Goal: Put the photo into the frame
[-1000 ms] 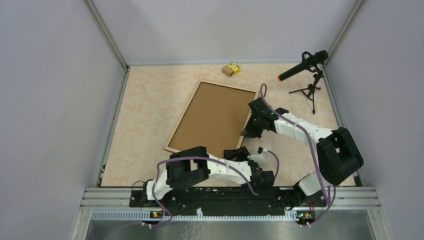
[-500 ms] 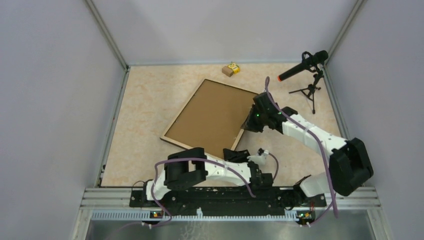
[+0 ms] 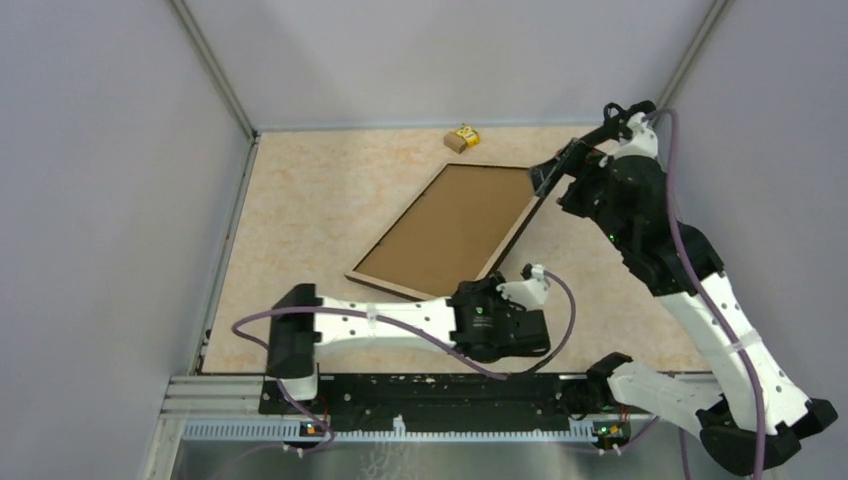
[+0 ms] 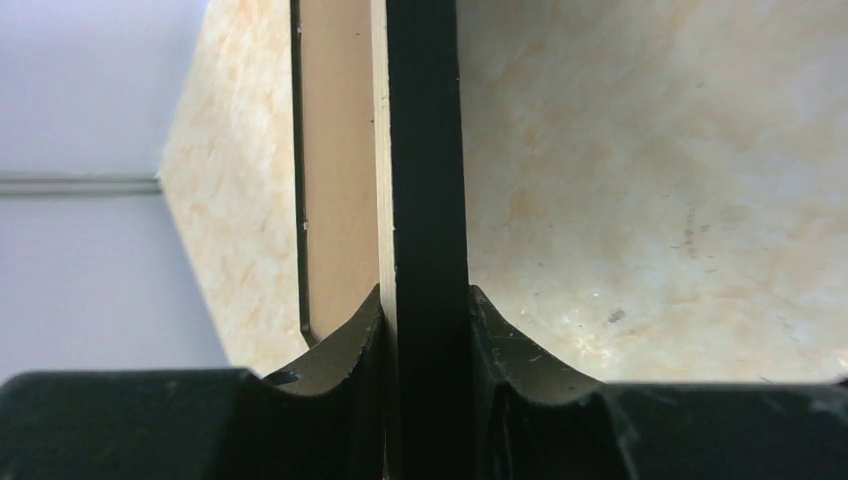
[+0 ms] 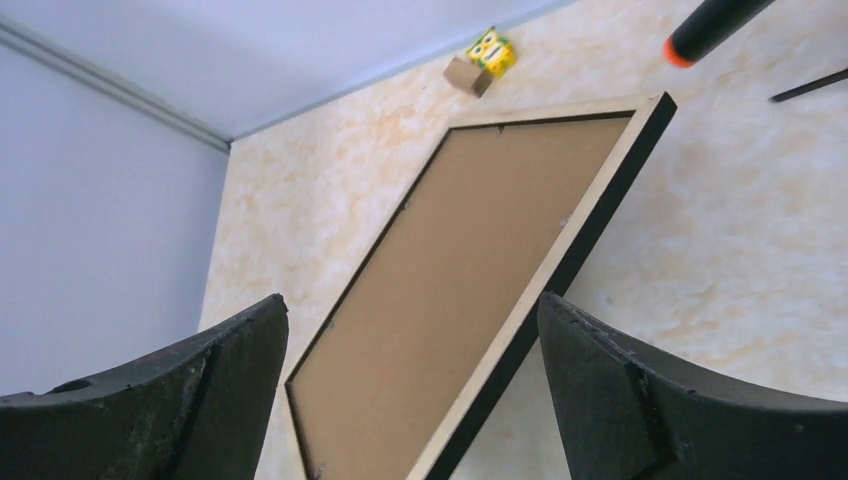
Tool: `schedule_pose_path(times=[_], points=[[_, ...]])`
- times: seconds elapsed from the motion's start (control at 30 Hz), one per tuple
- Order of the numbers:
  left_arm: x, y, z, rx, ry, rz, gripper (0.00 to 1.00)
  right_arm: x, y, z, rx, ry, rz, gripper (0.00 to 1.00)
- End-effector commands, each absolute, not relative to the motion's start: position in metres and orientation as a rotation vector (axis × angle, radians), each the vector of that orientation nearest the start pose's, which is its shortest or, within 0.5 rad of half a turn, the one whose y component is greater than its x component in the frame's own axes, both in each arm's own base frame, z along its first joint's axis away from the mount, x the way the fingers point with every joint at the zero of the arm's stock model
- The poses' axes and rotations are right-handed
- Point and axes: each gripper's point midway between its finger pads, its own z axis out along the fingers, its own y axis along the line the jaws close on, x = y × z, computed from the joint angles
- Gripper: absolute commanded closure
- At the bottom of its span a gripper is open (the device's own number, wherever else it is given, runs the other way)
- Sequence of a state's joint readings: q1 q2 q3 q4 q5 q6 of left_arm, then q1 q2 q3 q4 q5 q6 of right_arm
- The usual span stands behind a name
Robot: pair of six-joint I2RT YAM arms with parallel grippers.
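Left end effector (image 4: 425, 300) of mine is clenched on the frame (image 5: 580, 228). Its two fingers (image 4: 345, 345) press on either side of the thin black edge, which runs straight up between them in my left wrist view. One finger sits on the side with the light-wood rim, the other on the opposite face. Seen from above, this grip is at the frame's nearest corner, the one closest to my two bases.

My right end effector (image 5: 410, 300) is released. Its two fingers (image 5: 640, 400) stand wide apart with nothing between them, up above the frame's far right corner and touching nothing.

I count one frame, with its back turned up: a light-wood rim around one plain brown backing board (image 3: 450, 225), with black showing along the right long edge. It is turned slantwise, with the desk (image 3: 300, 220) around it. I cannot tell whether the gripped corner is lifted off the surface. The front of the frame faces away from all three cameras, so I cannot tell where the photo is.

One small yellow-and-brown box (image 3: 462, 137) sits on the desk beyond the frame's far short edge, apart from it. One black microphone (image 5: 720, 18) with an orange tip is off the frame's far right corner, also apart from it.
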State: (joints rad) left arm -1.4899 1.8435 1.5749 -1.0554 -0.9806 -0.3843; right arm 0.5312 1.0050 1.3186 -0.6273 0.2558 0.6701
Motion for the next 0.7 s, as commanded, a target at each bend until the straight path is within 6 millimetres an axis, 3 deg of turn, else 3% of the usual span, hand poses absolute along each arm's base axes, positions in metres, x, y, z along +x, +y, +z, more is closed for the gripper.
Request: schedule_pose_path(times=[0.0,0.17,0.27,0.37,0.43,0.57,0.67], points=[[0.143,-0.379,0.261,1.041,1.86,-0.044,1.0,0.27,0.101,0.378,0.356,1.823,0.412,0.07],[0.124,-0.384,0.327,1.054,1.75,-0.369,1.0,0.25,0.087,0.415,0.349,1.723,0.444,0.05],[0.122,-0.378,0.35,1.034,1.73,-0.453,1.0,0.24,0.079,0.435,0.352,1.67,0.46,0.04],[0.125,-0.368,0.363,0.991,1.732,-0.521,1.0,0.233,0.072,0.441,0.36,1.64,0.456,0.04],[0.137,-0.358,0.368,0.93,1.755,-0.583,1.0,0.232,0.069,0.438,0.368,1.64,0.448,0.03],[0.185,-0.322,0.37,0.722,1.835,-0.786,1.0,0.232,0.07,0.429,0.375,1.656,0.443,0.02],[0.214,-0.29,0.368,0.573,1.879,-0.81,1.0,0.235,0.073,0.424,0.368,1.674,0.447,0.02]])
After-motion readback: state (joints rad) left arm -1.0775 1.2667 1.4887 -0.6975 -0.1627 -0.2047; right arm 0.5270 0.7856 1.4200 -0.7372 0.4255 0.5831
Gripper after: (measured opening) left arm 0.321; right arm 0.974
